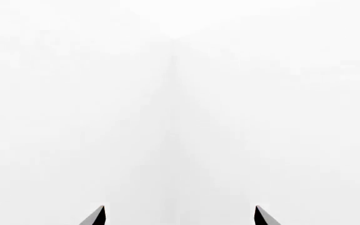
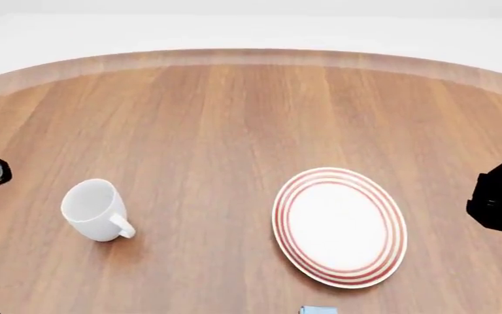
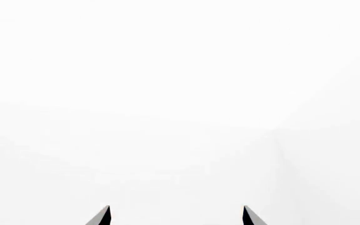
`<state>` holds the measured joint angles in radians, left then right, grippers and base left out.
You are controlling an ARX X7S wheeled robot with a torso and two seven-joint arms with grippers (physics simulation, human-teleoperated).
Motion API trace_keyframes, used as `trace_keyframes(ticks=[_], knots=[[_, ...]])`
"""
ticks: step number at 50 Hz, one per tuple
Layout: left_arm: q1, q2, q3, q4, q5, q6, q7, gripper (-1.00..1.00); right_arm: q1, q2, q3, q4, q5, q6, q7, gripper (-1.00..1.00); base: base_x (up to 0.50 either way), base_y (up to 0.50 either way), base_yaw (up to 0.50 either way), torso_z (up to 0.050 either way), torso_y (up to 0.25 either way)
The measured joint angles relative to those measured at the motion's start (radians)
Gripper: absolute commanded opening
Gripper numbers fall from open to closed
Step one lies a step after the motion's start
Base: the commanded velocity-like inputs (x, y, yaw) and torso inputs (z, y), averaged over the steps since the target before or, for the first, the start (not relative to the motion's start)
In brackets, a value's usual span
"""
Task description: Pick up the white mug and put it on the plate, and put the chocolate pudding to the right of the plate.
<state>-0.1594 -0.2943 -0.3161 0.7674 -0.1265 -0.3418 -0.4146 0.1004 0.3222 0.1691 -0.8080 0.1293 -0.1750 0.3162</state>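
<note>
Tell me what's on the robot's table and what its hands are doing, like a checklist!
Surface: round wooden table, brown planks.
White mug: upright at the table's left, handle toward the near right, apart from the plate.
Plate: white with red rings, right of the mug, nothing on it.
Chocolate pudding: only a light blue sliver at the picture's bottom edge, near the plate's front rim.
Clutter: nothing seen.
Left gripper: fingertips apart, open, facing a blank white wall, holding nothing.
Right gripper: same, open and empty.
Cables: nothing seen.
Surroundings: plain white walls.
</note>
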Motion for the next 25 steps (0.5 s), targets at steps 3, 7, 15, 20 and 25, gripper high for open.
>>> trace_keyframes(ticks=[3, 7, 15, 20, 25], knots=[[-0.011, 0.017, 0.012, 0.009, -0.029, -0.076, -0.011, 1.00, 0.000, 0.002, 0.000, 0.000, 0.000, 0.001, 0.001, 1.00, 0.00, 0.00, 0.00, 0.000, 0.000], [-0.030, 0.044, 0.026, 0.018, -0.077, -0.192, -0.026, 1.00, 0.000, 0.004, 0.000, -0.001, 0.001, 0.002, 0.003, 1.00, 0.00, 0.00, 0.00, 0.000, 0.000], [-0.069, 0.095, 0.063, 0.025, -0.150, -0.416, -0.076, 1.00, 0.000, 0.007, -0.002, 0.000, 0.002, 0.003, 0.006, 1.00, 0.00, 0.00, 0.00, 0.000, 0.000], [-0.090, 0.126, 0.084, 0.035, -0.180, -0.552, -0.121, 1.00, 0.000, 0.009, -0.002, 0.001, 0.002, 0.003, 0.009, 1.00, 0.00, 0.00, 0.00, 0.000, 0.000], [-0.111, 0.158, 0.101, 0.048, -0.210, -0.691, -0.165, 1.00, -0.001, 0.011, -0.003, 0.002, 0.001, 0.003, 0.011, 1.00, 0.00, 0.00, 0.00, 0.000, 0.000]])
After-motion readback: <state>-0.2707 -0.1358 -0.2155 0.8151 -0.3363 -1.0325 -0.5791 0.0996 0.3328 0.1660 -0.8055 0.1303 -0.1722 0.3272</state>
